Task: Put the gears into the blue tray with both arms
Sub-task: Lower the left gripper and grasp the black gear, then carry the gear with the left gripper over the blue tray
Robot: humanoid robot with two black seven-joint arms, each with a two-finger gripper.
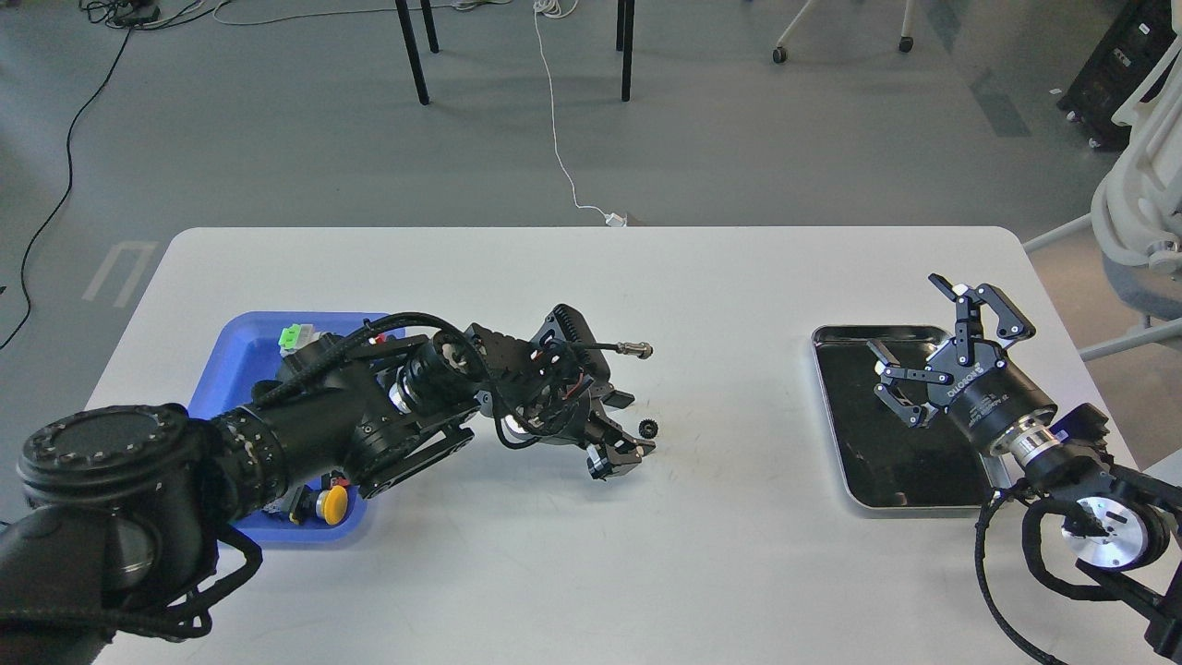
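Observation:
A small black gear (648,428) lies on the white table, between my left gripper's fingertips. My left gripper (626,427) is low over the table, its fingers spread and the gear between them. The blue tray (238,356) sits at the table's left, mostly hidden under my left arm. My right gripper (934,346) hovers open and empty over the far part of the silver tray (836,416).
Push-buttons lie in the blue tray, one with a green cap (294,338) at the back and one with a yellow cap (331,503) at the front. A cable with a metal plug (635,349) sticks out from my left wrist. The silver tray's black bottom looks bare.

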